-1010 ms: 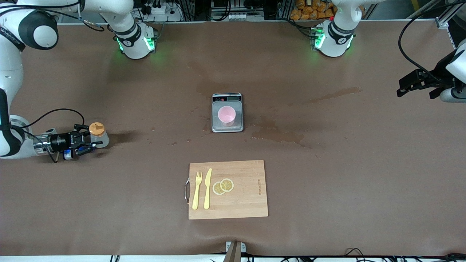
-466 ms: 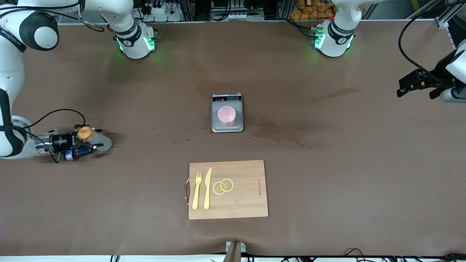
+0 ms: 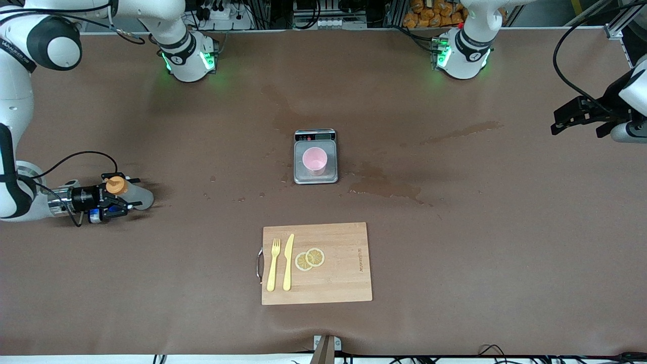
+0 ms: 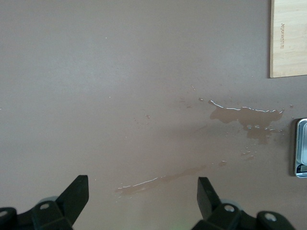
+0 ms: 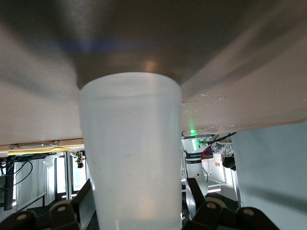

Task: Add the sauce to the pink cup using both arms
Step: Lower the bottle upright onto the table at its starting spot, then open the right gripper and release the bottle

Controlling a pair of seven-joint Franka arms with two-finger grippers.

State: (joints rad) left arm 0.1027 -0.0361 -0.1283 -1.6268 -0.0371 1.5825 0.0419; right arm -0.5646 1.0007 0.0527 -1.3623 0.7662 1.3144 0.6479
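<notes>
The sauce bottle [image 3: 140, 197] stands upright at the right arm's end of the table. Its orange cap [image 3: 116, 185] points up and its base rests on the table. The right gripper is low, with its fingers spread on either side of the translucent body [image 5: 129, 143]; a slim gap shows at one finger [image 5: 194, 191]. The pink cup [image 3: 315, 160] stands upright on the grey scale [image 3: 302, 175] mid-table. My left gripper [image 3: 576, 117] hangs open and empty over the left arm's end, its open fingers [image 4: 76, 194] over bare wet table.
A wooden cutting board [image 3: 343, 273] lies nearer the front camera than the scale, carrying a yellow fork [image 3: 273, 265], a knife [image 3: 288, 263] and two lemon slices [image 3: 310, 258]. Wet stains [image 3: 386, 187] spread beside the scale, toward the left arm's end.
The right gripper has opened. The bottle stands upright on the table. The left arm has not moved.
</notes>
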